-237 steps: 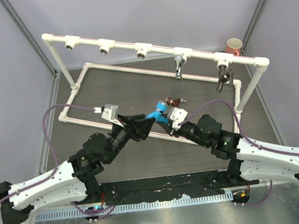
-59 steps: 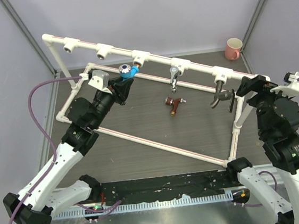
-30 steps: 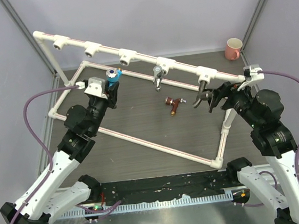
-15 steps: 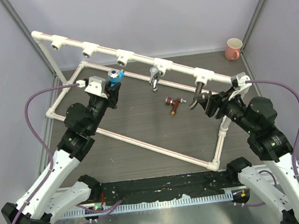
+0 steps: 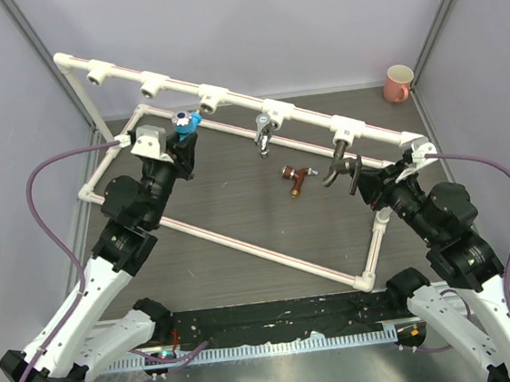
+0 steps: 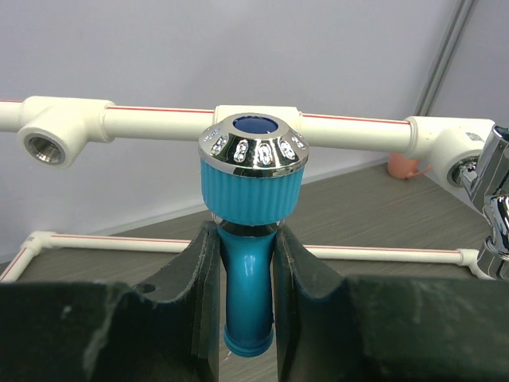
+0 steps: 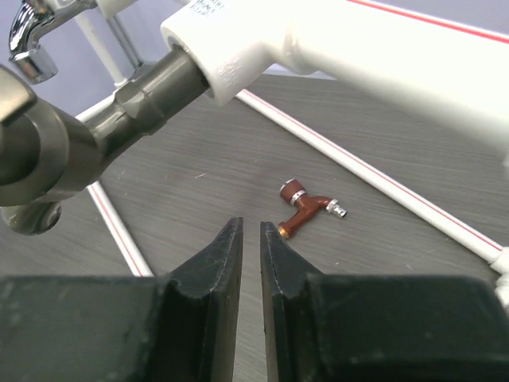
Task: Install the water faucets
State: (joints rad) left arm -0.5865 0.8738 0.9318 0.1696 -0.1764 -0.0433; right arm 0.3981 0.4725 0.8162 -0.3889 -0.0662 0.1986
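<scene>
left gripper [image 5: 182, 137] grips blue faucet [image 5: 185, 120]; copper faucet [image 5: 297, 178] on table [image 5: 237, 197]

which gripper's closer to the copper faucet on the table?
Right. Right gripper hovers close to the copper faucet; left gripper is farther off, holding the blue faucet at the rail.

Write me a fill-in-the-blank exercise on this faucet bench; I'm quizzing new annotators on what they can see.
1. The held faucet in the left claw is coloured ____.
2. The silver faucet and the dark grey faucet make ____ faucets fitted on the white pipe rail.
3. The right claw is shut and holds ____.
4. The pink cup stands in the far ____ corner.

Missing words: blue; two; nothing; right.
</scene>
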